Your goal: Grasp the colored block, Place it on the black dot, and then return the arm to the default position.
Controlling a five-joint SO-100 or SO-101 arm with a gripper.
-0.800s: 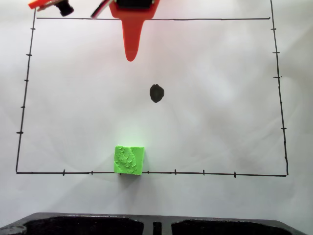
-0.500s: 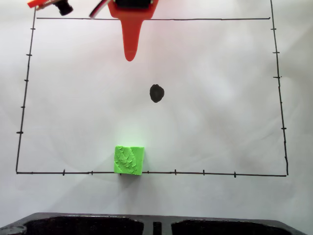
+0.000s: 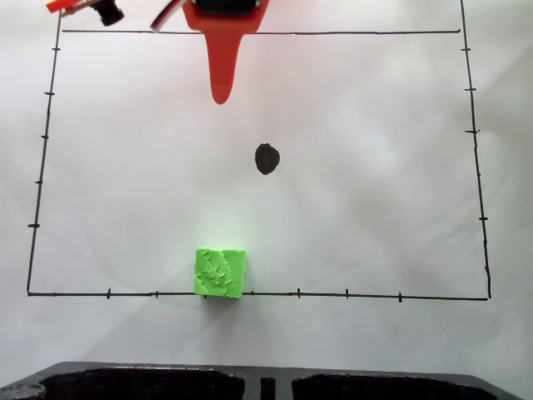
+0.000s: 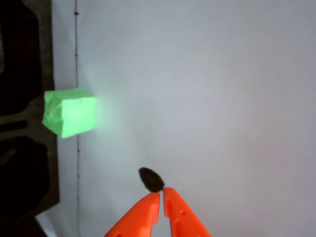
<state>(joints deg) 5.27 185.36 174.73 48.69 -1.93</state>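
White sheet (image 3: 375, 208): green block (image 3: 221, 272) on bottom border line (image 3: 350, 295); pincer (image 4: 161, 196) pressed together nr black dot (image 3: 266, 158).

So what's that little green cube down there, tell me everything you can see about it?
The colored block is a small, bright green cube, plastic-looking, with a rough leaf-like relief on its top face. It sits flat on the white sheet, resting across the drawn black border line at the bottom of the fixed view. Nothing else touches it; the orange gripper is well away from it.
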